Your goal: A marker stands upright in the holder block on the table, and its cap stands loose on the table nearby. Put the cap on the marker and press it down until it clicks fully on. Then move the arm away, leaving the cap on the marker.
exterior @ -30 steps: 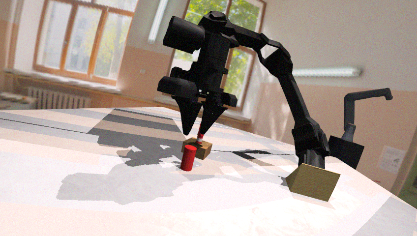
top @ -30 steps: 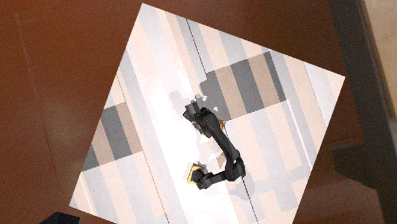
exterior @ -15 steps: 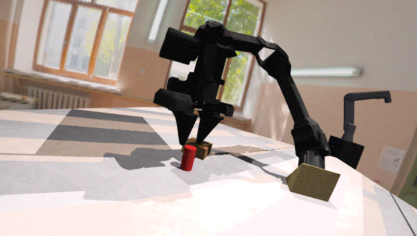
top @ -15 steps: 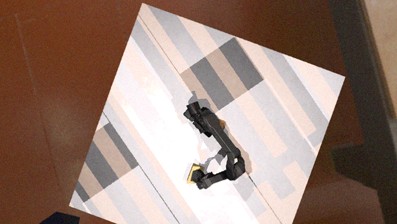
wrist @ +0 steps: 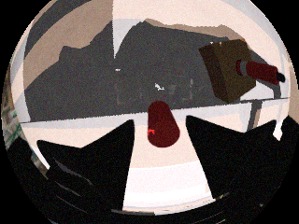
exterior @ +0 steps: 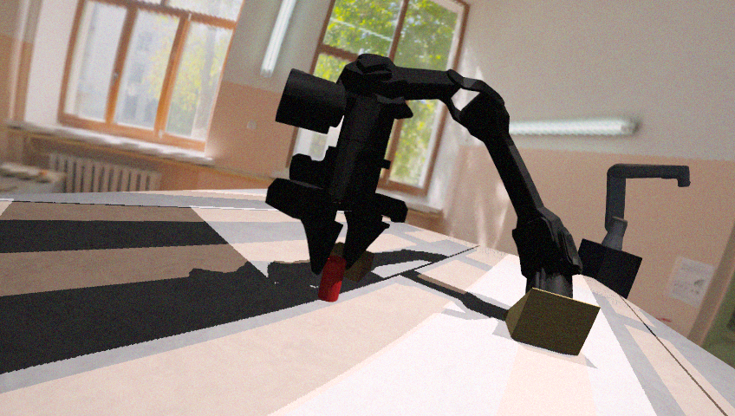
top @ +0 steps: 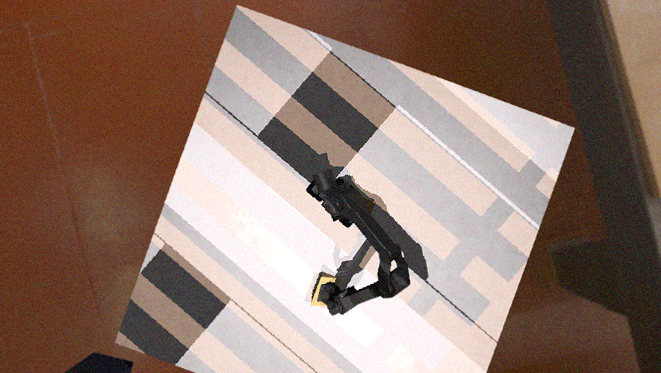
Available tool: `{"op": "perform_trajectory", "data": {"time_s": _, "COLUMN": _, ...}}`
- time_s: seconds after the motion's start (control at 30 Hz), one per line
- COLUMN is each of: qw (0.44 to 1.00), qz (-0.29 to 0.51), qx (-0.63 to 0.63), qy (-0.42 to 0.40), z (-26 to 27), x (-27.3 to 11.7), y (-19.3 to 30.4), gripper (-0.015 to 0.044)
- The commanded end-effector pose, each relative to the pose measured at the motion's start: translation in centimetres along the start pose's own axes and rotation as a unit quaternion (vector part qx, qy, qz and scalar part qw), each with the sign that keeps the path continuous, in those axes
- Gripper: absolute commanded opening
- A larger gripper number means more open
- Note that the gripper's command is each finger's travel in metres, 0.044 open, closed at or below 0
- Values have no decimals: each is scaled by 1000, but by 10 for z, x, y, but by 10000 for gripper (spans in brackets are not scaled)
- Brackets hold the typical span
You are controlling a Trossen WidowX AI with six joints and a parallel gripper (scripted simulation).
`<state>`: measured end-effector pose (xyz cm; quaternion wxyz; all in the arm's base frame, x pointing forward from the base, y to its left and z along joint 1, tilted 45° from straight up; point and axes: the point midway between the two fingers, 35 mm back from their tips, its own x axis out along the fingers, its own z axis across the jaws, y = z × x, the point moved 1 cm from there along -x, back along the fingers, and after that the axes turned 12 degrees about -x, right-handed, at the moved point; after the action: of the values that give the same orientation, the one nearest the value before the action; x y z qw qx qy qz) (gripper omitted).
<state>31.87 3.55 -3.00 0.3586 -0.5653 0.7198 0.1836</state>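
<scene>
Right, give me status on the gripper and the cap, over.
Gripper open, straddling the red cap, no grip. Cap upright on the table. Marker uncapped in its holder block. Nothing in the way.

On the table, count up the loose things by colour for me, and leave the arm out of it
Red: 2, the cap standing between the open gripper fingers, and the marker
Brown: 1, the holder block with the marker in it
Total: 3
</scene>
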Motion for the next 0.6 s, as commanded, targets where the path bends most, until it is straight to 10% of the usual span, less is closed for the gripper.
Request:
{"op": "perform_trajectory", "data": {"time_s": 0.0, "qw": 1000, "qz": 1, "qx": -5, "qy": 6, "z": 0, "x": 10, "y": 2, "gripper": 233}}
{"op": "perform_trajectory", "data": {"time_s": 0.33, "qw": 1000, "qz": 1, "qx": -5, "qy": 6, "z": -1, "x": 21, "y": 2, "gripper": 233}}
{"op": "perform_trajectory", "data": {"time_s": 0.57, "qw": 1000, "qz": 1, "qx": -5, "qy": 6, "z": -1, "x": 21, "y": 2, "gripper": 89}}
